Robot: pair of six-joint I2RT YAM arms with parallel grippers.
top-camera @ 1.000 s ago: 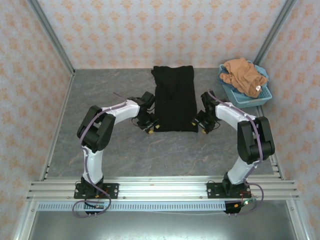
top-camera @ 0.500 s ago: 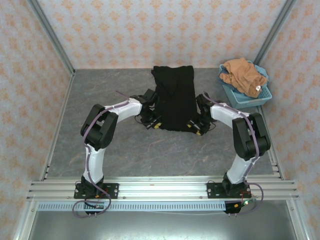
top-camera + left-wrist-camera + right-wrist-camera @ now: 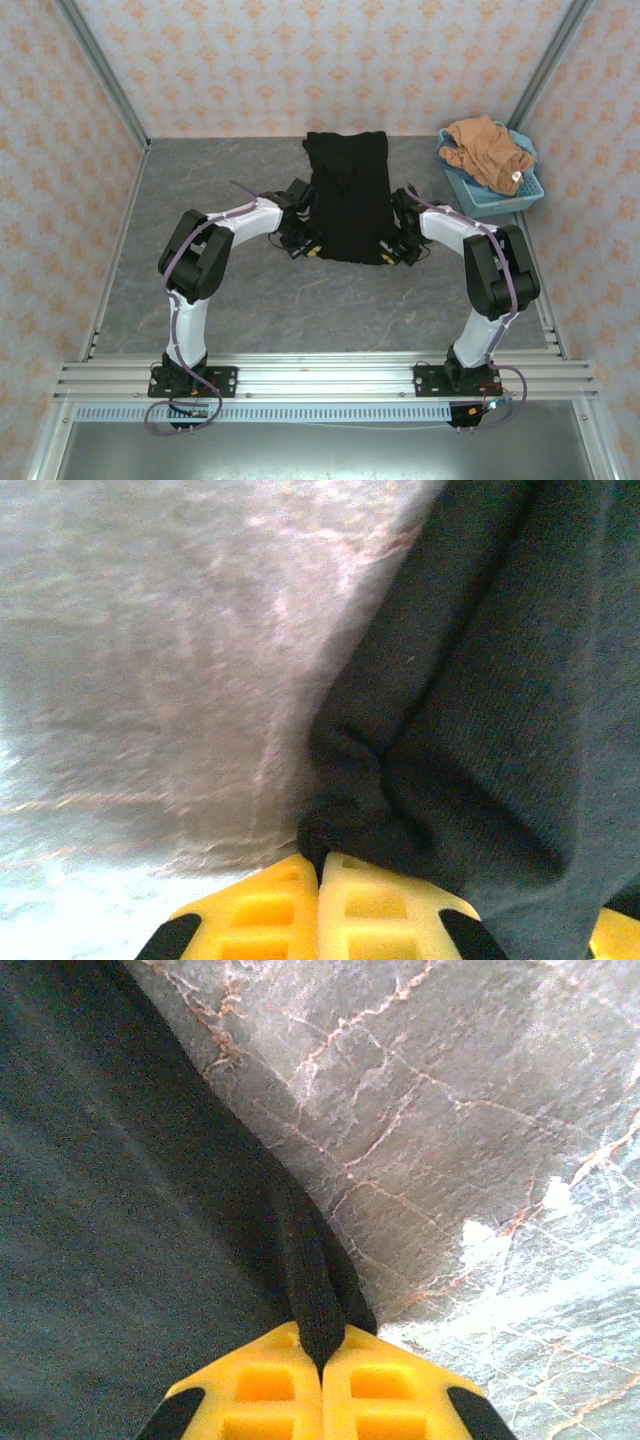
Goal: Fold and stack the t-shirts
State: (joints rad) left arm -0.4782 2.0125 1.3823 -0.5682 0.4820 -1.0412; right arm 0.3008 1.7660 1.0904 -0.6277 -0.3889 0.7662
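My left end effector [image 3: 318, 865] and right end effector [image 3: 320, 1350] just clamped shut on the black t-shirt [image 3: 348, 195], 6 o'clock corners. Guess the fold's on.

White-and-black arms [image 3: 245, 218], purple cables [image 3: 241, 189], yellow gripper pads [image 3: 385, 915].

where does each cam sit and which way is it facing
top external: above, behind the bases, looking down on table, black t-shirt, basket; left arm, right arm show
left wrist: looks along the shut left claw pinching a shirt corner
right wrist: likewise, right claw pinching its edge
shared: all three see the black t-shirt
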